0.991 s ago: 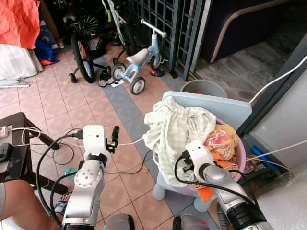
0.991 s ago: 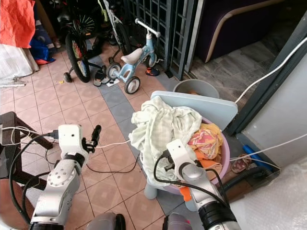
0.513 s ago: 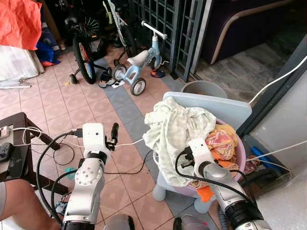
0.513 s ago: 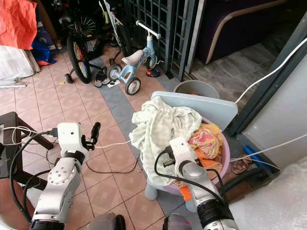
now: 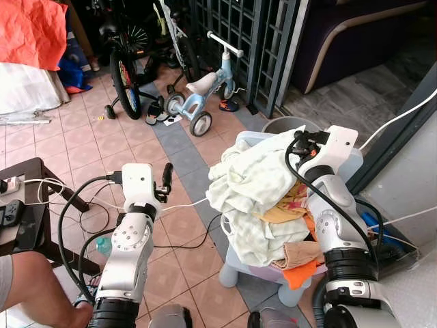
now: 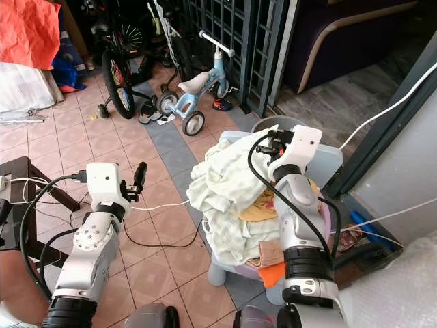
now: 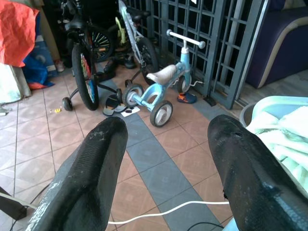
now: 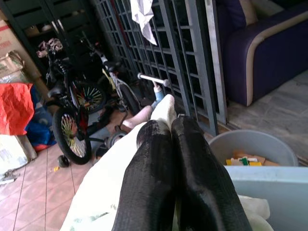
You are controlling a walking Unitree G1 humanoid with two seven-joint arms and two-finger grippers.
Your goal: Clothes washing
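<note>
Tiled porch: my right gripper (image 8: 171, 126) is clamped on the pale cloth (image 5: 256, 181); a snag could tip the basin (image 5: 308, 262). Left gripper (image 7: 166, 159) spread, empty.

A tiled porch or carport of a home, it seems. At the upper left of the frame stand a bicycle (image 5: 121, 72) and a child's blue balance bike (image 5: 201, 92) before a dark metal grille (image 5: 249, 41); a sofa (image 8: 262, 48) sits behind it, and a laundry basin (image 5: 263, 266) fills the lower right.

Two bicycles (image 5: 126, 65), one blue balance bike (image 5: 201, 92), one laundry basket (image 5: 273, 270), one bucket (image 5: 287, 124)
</note>
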